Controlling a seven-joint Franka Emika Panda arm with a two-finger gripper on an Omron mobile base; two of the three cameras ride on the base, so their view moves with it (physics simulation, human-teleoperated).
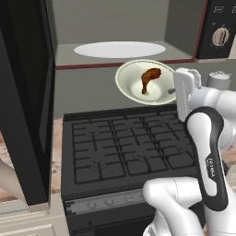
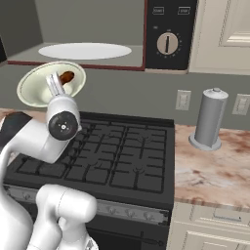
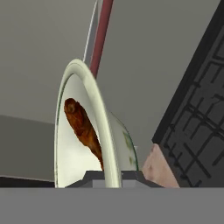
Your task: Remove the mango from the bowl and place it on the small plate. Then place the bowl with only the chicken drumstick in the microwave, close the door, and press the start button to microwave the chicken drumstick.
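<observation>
Just one chicken drumstick inside one bowl.

bowl: 1 | chicken drumstick: 1 | microwave: 1 | canister: 1 | wall outlets: 2

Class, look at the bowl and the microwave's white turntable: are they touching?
Apart. In the left base view the bowl hangs tilted in the air in front of the microwave, below its red-edged floor, while the turntable lies inside.
</observation>
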